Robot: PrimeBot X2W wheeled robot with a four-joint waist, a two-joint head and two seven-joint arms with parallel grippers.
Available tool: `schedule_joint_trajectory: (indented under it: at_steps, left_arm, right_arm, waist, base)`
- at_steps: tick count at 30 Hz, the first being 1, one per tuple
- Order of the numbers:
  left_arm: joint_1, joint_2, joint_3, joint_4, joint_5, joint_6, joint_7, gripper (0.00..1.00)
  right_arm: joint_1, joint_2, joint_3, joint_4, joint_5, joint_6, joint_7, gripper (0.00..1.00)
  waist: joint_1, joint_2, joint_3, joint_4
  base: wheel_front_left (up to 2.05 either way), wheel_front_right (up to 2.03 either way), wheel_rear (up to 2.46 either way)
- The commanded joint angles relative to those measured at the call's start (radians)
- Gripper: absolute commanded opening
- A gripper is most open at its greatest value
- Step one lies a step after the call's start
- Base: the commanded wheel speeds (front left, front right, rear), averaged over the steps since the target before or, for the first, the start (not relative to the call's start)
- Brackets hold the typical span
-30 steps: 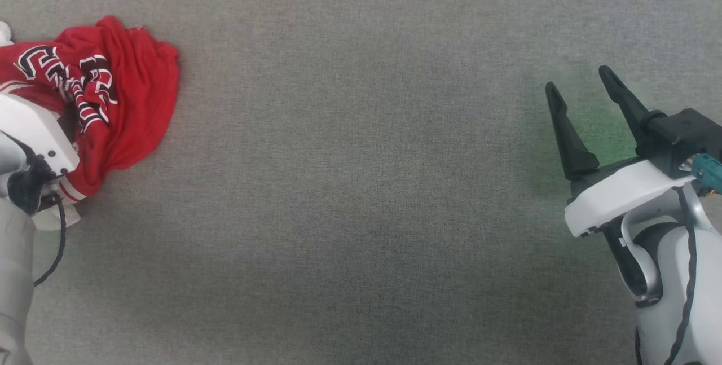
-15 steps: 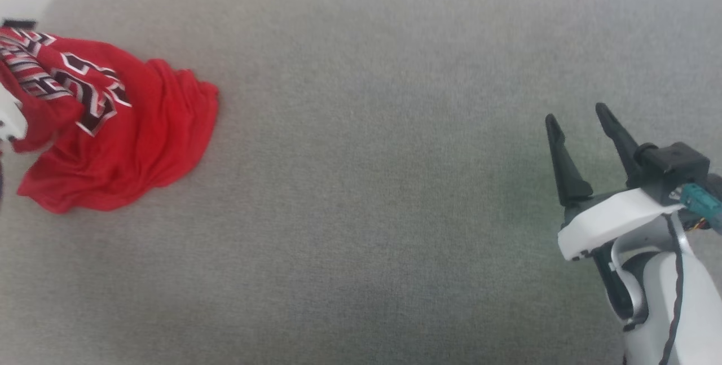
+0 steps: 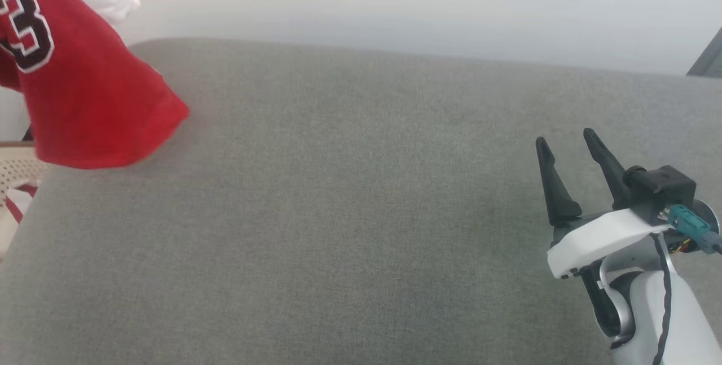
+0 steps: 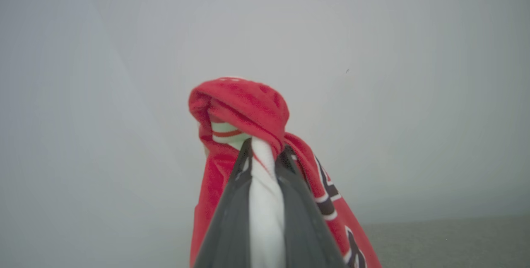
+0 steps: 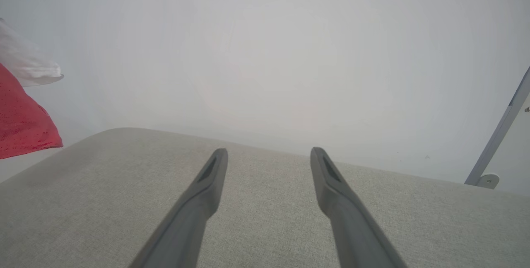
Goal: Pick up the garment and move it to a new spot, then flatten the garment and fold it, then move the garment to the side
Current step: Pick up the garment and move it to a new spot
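The garment [image 3: 84, 94], a red jersey with a black white-outlined number and a white sleeve, hangs in the air at the upper left of the head view, above the left end of the grey surface. In the left wrist view my left gripper [image 4: 265, 148] is shut on the garment [image 4: 240, 102], with white striped cloth pinched between the two dark fingers and red cloth draped over their tips. My right gripper [image 3: 564, 142] stands open over the right side of the surface, nothing between its fingers; its own view shows the right gripper [image 5: 269, 152] and the garment [image 5: 22, 131] far left.
The grey fabric-covered surface [image 3: 350, 229] spreads across the head view with a rounded far edge. Behind it is a pale wall [image 3: 395, 4]. A beige perforated object [image 3: 17, 170] sits at the far left edge. A grey slanted bar [image 5: 497, 139] stands at the right.
The garment was lying bunched on the surface with my left arm at it; it now hangs lifted clear. The head camera has tilted up, showing the far edge and wall. My right gripper stays open.
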Motion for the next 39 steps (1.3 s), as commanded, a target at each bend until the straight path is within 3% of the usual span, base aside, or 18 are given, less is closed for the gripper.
schedule_joint_trajectory:
  at_steps: [1, 13, 22, 30, 39]
  left_arm:
    - [0.011, 0.014, 0.001, -0.067, -0.002, 0.009, 0.033, 0.0]
    - [0.177, 0.081, 0.025, -0.608, -0.063, 0.088, 0.286, 0.0]
    - [0.259, 0.073, 0.007, -0.871, -0.1, 0.134, 0.396, 0.0]
    - [0.307, 0.005, -0.079, -0.983, -0.11, 0.156, 0.446, 0.0]
    - [0.41, -0.08, -0.204, -0.942, -0.125, 0.155, 0.455, 0.0]
  right_arm:
    - [0.01, 0.004, -0.002, 0.003, 0.006, 0.0, -0.01, 1.0]
    - [0.003, -0.003, -0.085, -0.003, -0.002, 0.0, -0.035, 1.0]
    - [-0.004, -0.008, -0.178, -0.029, -0.019, 0.0, -0.045, 1.0]
    - [-0.001, 0.005, -0.234, -0.014, -0.037, 0.0, -0.058, 1.0]
    - [0.016, 0.032, -0.225, 0.039, -0.037, 0.0, -0.091, 1.0]
  waist:
    - [0.0, 0.0, -0.026, -0.001]
    - [0.0, 0.0, -0.058, -0.099]
    - [0.0, 0.0, -0.035, -0.204]
    - [0.0, 0.0, 0.001, -0.308]
    - [0.0, 0.0, 0.039, -0.372]
  base:
    - [0.0, 0.0, 0.0]
    - [0.0, 0.0, 0.0]
    - [0.0, 0.0, 0.0]
    - [0.0, 0.0, 0.0]
    - [0.0, 0.0, 0.0]
